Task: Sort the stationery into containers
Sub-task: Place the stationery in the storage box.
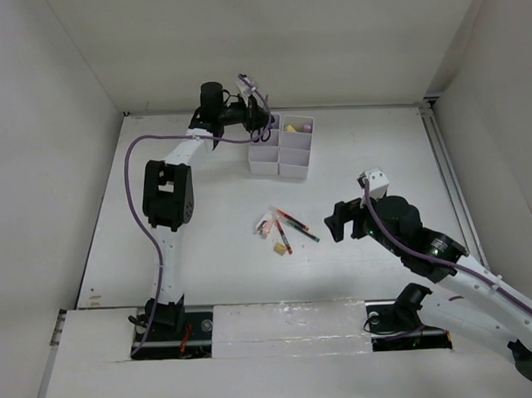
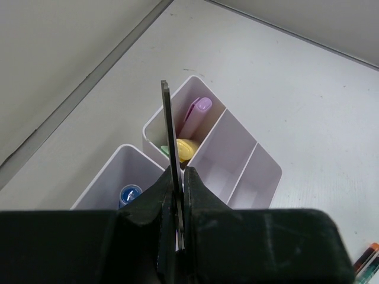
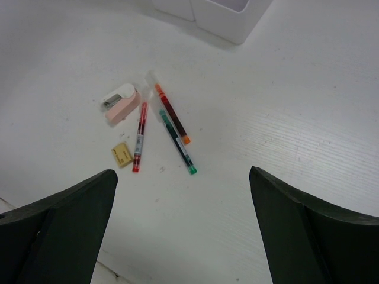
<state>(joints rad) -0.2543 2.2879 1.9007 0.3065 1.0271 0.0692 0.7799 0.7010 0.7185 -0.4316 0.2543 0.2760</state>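
Over the tray (image 1: 291, 170), left jaws clench the scissors (image 2: 169, 136); right jaws gape above pens (image 3: 172, 113).

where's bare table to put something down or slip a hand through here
Bare table right of the organizer tray, plus a strip between the tray and the pens. Crowded: the pens, with the open right gripper beside them, and the tray's far left corner, where the left gripper holds scissors.

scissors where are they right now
In the left wrist view the scissors are clamped in the left gripper, over the white organizer tray near the table's far edge.
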